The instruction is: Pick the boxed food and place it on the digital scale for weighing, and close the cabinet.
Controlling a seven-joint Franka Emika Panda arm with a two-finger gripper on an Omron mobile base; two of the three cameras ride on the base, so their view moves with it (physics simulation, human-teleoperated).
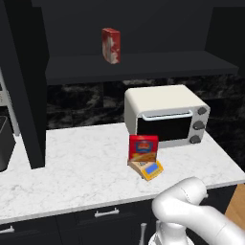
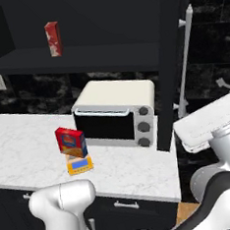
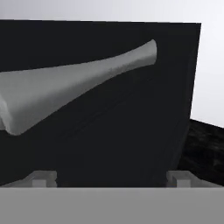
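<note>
White marble counter (image 1: pixel 72 167) under black wall cabinet (image 1: pixel 143 67), boxed food (image 1: pixel 143 148) upright on digital scale (image 1: pixel 149 168) near toaster oven (image 1: pixel 167 117), cabinet door (image 3: pixel 109 109) open, silver handle (image 3: pixel 65 92) close ahead of gripper (image 3: pixel 109 179), fingers (image 3: pixel 41 177) spread wide, holding nothing, mottled carton (image 1: pixel 111 45) on shelf.

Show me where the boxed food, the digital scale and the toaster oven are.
boxed food (image 1: pixel 143 148), left base view, red front face.
digital scale (image 1: pixel 151 169), left base view, blue display.
toaster oven (image 2: pixel 105 126), right base view, dark glass door.
</note>
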